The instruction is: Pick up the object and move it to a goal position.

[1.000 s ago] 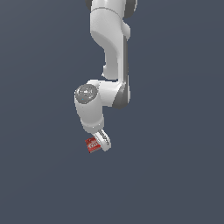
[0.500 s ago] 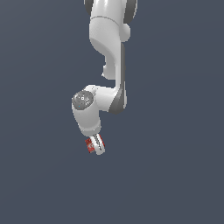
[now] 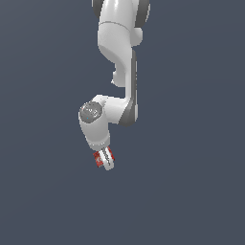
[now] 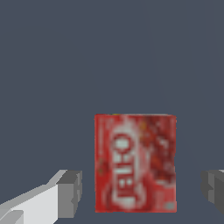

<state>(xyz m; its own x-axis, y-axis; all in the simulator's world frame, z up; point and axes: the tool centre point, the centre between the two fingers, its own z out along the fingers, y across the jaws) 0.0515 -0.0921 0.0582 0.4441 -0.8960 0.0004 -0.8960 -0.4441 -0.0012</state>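
The object is a small flat red box [image 4: 135,162] with white label markings. In the wrist view it lies face up between my two grey fingertips [image 4: 70,192], with a gap on each side. My white gripper [image 4: 142,188] is open and straddles the box without touching it. In the exterior view the gripper [image 3: 104,160] points down below the arm. The red box [image 3: 98,158] shows as a small red patch at the fingers, mostly hidden by them.
The ground is a plain dark grey surface with nothing else on it in either view. The white arm [image 3: 119,57] comes down from the top of the exterior view.
The arm's lower joint has dropped a little and shifted to the exterior view's left. The gripper stays at the red box, slightly lower than before.
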